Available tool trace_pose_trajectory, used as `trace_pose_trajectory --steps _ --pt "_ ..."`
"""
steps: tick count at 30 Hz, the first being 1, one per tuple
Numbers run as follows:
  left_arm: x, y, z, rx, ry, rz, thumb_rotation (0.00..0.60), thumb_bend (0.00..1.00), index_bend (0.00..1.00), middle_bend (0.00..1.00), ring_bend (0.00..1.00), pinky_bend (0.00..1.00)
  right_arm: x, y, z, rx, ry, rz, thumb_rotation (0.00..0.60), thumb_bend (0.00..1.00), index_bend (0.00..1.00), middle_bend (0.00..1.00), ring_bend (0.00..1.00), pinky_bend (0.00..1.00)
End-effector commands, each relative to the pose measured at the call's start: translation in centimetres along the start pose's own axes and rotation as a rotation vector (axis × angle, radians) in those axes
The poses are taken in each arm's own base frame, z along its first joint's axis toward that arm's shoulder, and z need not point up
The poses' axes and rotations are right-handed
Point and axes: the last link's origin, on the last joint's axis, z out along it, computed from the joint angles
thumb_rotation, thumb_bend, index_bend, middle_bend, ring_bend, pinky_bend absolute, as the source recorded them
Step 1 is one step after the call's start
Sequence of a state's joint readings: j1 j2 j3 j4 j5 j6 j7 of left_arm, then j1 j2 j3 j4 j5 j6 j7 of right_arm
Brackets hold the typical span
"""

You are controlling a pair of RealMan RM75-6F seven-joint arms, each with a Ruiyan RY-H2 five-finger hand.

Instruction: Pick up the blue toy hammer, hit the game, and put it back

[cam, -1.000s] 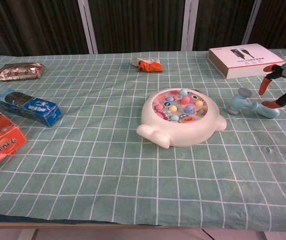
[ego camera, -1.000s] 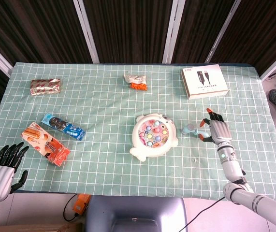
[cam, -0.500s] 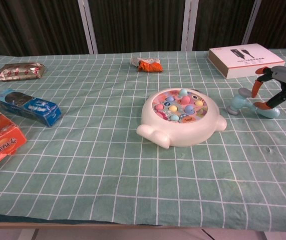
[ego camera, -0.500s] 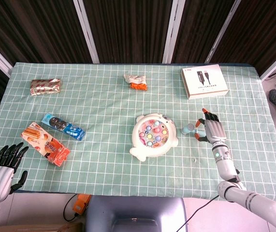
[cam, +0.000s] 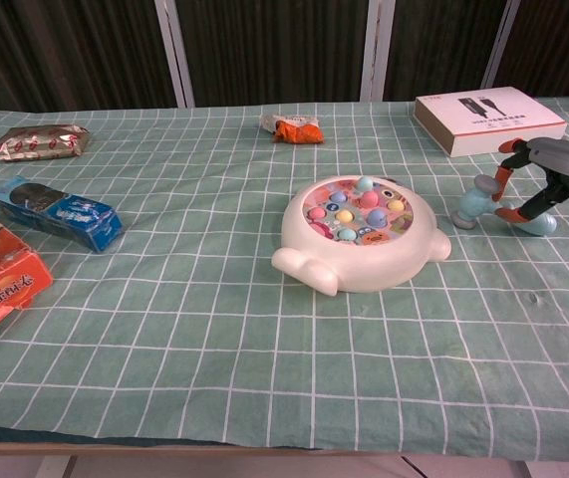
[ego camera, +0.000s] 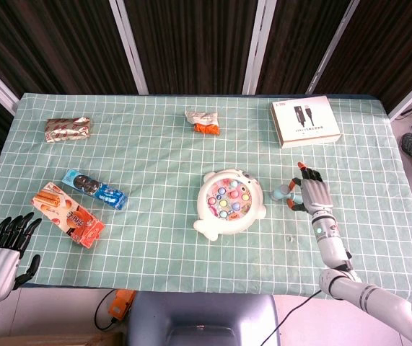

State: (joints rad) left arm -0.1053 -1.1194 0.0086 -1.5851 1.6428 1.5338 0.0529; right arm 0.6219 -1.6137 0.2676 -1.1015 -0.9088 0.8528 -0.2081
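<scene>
Looking down from the head view, a green checked tabletop [ego camera: 155,151] fills the middle of the frame. Right of center sits the game [ego camera: 229,202], a white rounded toy with colored pegs on top. Just to its right lies the blue toy hammer [ego camera: 286,192], head toward the game, handle running right. The right robot hand [ego camera: 310,193] is over that handle at center right, orange-tipped fingers spread, nothing grasped yet. At the lower left corner, partly over the cloth's edge, the left robot hand [ego camera: 3,249] hangs released, dark fingers apart and empty. A white box [ego camera: 304,121] lies at upper right, well away from the hammer.

In the chest view, the game [cam: 361,234] sits center right and the hammer [cam: 498,207] lies flat at the right edge, its grey and blue head nearest the game. The right robot hand [cam: 538,179] enters from the right, fingertips [cam: 504,181] straddling the handle just behind the head; whether they touch it cannot be told.

To grasp well, the fingers should probably close around the handle's middle, not the head, with the thumb opposing underneath, and firmly enough that the hammer will not pivot on the swing. Lifting straight up should avoid nudging the game.
</scene>
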Motion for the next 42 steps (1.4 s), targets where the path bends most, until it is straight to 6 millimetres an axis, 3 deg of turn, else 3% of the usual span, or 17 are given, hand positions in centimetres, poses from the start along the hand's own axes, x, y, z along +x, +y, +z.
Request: trace_pose_trajectory --steps 1,42 --pt "0.03 0.00 -0.01 0.000 0.002 -0.001 0.600 0.46 0.03 0.00 0.00 0.01 -0.10 -0.03 0.03 -0.001 -0.003 -0.004 0.600 0.50 0.59 0.00 0.00 0.00" --pt "0.35 -0.20 -0.29 0.003 0.014 -0.008 0.600 0.46 0.03 0.00 0.00 0.01 -0.49 -0.49 0.44 -0.012 -0.009 -0.010 0.600 0.53 0.64 0.00 0.00 0.00"
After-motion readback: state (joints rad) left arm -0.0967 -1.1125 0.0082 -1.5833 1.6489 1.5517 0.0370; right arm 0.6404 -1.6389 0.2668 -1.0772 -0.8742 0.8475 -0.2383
